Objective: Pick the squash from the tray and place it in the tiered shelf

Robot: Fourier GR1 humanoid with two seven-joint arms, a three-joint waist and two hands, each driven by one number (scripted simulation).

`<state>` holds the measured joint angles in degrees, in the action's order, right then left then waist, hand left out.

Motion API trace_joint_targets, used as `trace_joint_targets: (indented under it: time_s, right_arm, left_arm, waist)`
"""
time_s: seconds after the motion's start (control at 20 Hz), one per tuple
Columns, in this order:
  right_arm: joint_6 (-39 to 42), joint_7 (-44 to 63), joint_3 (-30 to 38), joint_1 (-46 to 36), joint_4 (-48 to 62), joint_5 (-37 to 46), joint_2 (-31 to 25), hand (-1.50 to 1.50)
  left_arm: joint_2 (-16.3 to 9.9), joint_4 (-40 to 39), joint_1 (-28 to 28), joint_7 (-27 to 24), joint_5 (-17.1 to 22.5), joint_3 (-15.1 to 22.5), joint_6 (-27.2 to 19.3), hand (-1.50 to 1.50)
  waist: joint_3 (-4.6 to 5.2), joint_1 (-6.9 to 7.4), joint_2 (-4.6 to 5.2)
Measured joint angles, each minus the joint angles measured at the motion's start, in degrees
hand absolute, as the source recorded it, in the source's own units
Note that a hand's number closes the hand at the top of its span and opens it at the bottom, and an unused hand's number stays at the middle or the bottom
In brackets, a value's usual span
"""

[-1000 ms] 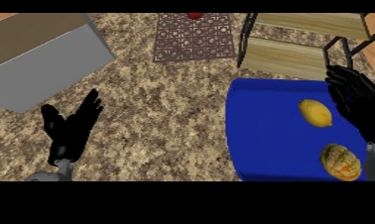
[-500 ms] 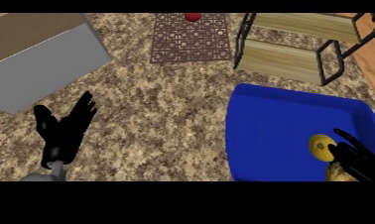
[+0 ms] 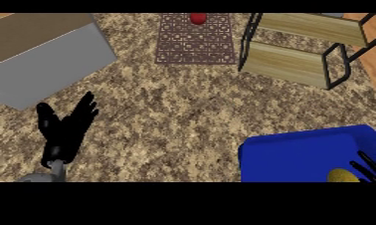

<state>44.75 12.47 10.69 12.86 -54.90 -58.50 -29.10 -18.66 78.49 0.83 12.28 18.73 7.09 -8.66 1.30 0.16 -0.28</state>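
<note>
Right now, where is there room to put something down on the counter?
The widest bare patch is mid-counter, between the grey box, the mat, the shelf and the blue tray. The shelf's boards look bare too. It's crowded by the left hand and the tray's right corner.

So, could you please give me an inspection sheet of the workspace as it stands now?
Surface: speckled granite counter.
Job's things: blue tray at lower right; a yellow item, likely the lemon, on it at the frame's edge; wooden tiered shelf at upper right, nothing seen on it.
Clutter: patterned mat with a red object on it; grey box at left.
Robot hands: left robot hand open, resting at lower left; right robot hand shows only fingertips beside the yellow item.
Cables: nothing seen.
Surroundings: nothing seen.
</note>
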Motion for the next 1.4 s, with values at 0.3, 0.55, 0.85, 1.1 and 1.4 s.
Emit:
trace_joint_targets:
  time_s: [0.3, 0.55, 0.85, 1.1, 1.4]
  right_arm:
    - [12.7, 9.3, -1.1, -4.6, 11.7, -8.2, -7.5, -1.5]
    - [14.4, 17.8, -3.0, -12.9, 22.0, -9.5, -13.5, -1.5]
    - [15.5, 21.4, -4.9, -23.8, 31.3, -6.4, -15.5, -1.5]
    - [17.8, 22.9, -6.6, -29.5, 36.1, -3.2, -15.2, -1.5]
    - [20.7, 22.3, -8.3, -33.4, 38.0, 1.3, -14.2, -1.5]
  left_arm:
    - [0.2, -1.0, 1.5, 1.2, -0.5, 0.9, 0.7, 0.0]
    - [0.6, -2.8, 3.1, 0.6, -0.8, 0.8, 1.4, 0.0]
    - [0.6, -3.1, 3.8, 1.3, -0.7, 0.2, 1.9, 0.0]
    - [0.4, -4.0, 4.2, 1.3, -0.8, -0.7, 2.4, 0.0]
    - [1.0, -4.7, 4.2, 1.3, -1.6, -1.3, 2.1, 0.0]
  waist:
    - [-0.83, 1.1, 0.49]
    - [-0.9, 1.55, 0.67]
    - [-1.26, 2.03, 0.71]
    - [-1.38, 1.81, 0.74]
    - [-1.37, 1.26, 0.62]
